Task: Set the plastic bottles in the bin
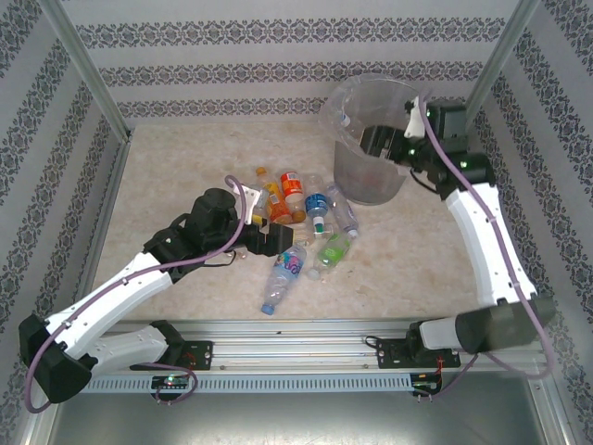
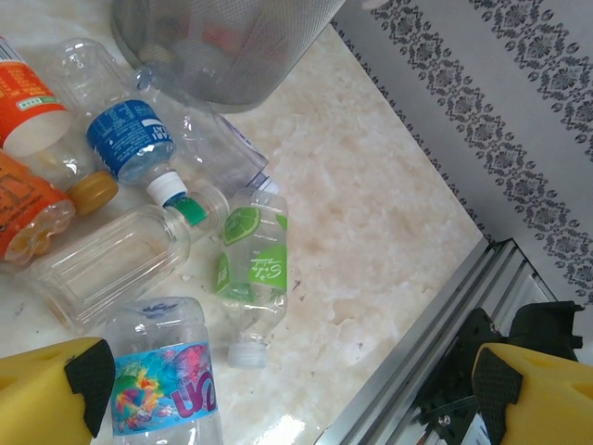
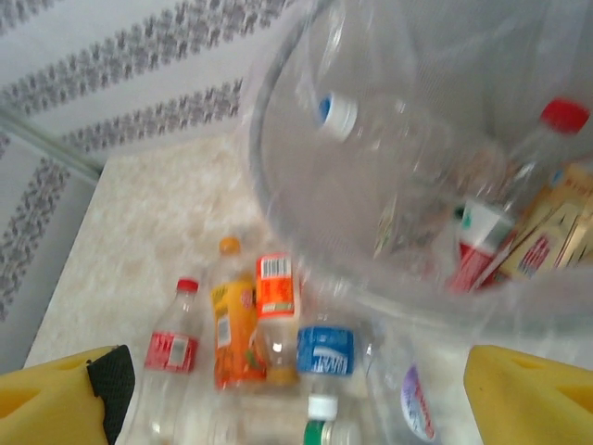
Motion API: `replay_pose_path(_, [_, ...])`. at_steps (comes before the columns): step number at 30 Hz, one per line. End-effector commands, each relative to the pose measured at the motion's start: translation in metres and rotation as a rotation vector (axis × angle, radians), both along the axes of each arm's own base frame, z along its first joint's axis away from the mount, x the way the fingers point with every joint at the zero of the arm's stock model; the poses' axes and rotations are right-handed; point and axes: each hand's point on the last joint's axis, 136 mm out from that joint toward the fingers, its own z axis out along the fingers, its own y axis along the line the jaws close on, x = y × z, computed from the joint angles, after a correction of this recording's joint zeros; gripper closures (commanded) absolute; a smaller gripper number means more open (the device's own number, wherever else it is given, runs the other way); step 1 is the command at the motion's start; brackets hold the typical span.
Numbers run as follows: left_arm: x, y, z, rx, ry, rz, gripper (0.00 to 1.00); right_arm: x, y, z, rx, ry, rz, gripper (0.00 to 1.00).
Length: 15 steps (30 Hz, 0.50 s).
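Right gripper [image 1: 378, 141] gapes empty over the rim of the tall grey cylindrical bin [image 1: 366, 185]; left gripper [image 1: 276, 239], wide and empty, beside the clear plastic bottles [image 1: 320, 218]; bare beige tabletop [image 1: 412, 264] right.

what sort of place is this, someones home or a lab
Most likely a robotics lab test cell, not a home: a marble-look table boxed in by aluminium posts and wallpaper panels, and plastic bottles staged beside a bin for the arms bolted to the front rail.
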Motion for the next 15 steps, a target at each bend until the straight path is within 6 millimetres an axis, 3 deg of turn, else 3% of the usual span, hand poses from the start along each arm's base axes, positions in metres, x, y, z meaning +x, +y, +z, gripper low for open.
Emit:
replay_pose_path(1, [-0.008, -0.008, -0.005, 0.003, -0.006, -0.063, 0.0, -0.033, 0.005, -0.025, -0.003, 0.08, -0.013, 0.08])
replay_pose_path(10, [-0.021, -0.017, 0.0, -0.057, -0.032, -0.156, 0.0, -0.098, 0.002, -0.108, -0.021, 0.349, -0.165, 0.07])
replay_pose_path(15, [-0.02, -0.016, 0.001, -0.061, -0.051, -0.152, 0.0, -0.116, 0.006, -0.137, -0.025, 0.437, -0.198, 0.07])
